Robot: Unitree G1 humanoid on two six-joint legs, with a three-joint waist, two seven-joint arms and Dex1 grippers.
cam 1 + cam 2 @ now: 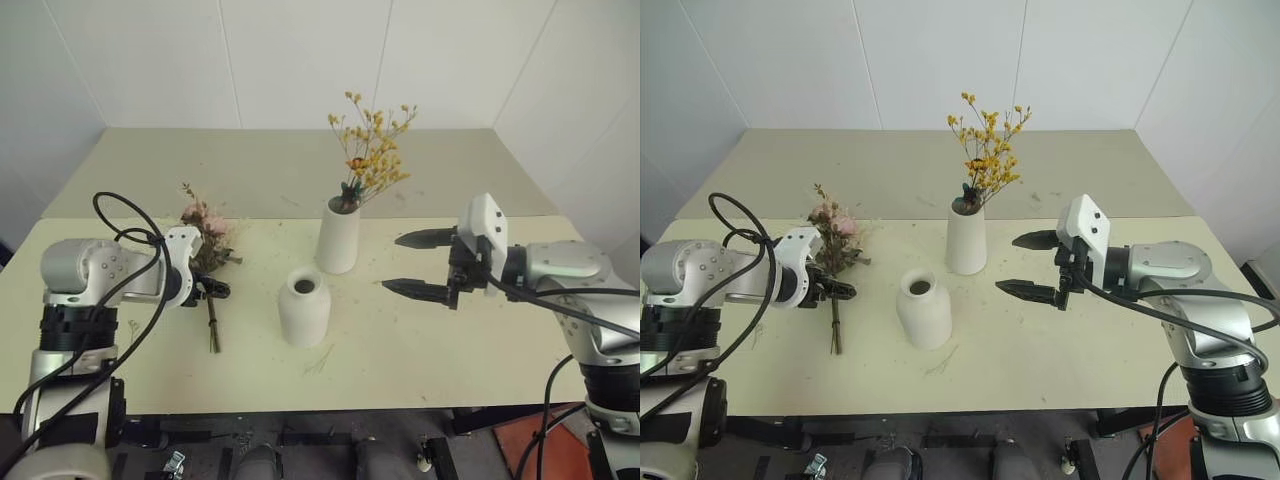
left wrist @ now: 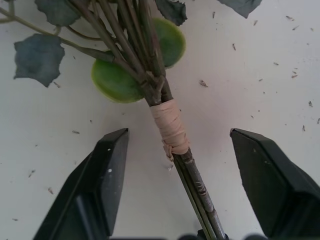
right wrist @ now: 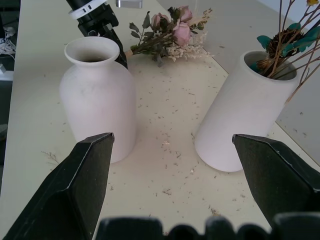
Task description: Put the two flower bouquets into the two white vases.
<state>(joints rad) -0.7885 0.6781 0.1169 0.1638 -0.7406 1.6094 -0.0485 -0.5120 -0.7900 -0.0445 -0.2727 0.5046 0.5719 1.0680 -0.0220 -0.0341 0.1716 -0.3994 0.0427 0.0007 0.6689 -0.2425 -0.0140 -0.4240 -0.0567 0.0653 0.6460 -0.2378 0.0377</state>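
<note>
Jaws of left gripper straddle rose bouquet's taped stems

I am seeing the left gripper hiding part of the pink rose bouquet's tied brown stems.

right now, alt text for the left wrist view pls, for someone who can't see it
The left gripper is open, its two black fingers on either side of the tape-wrapped stems of the rose bouquet, which lies flat on the pale table. Dark green leaves fan out beyond the tape, and small dried flecks dot the table.
</note>
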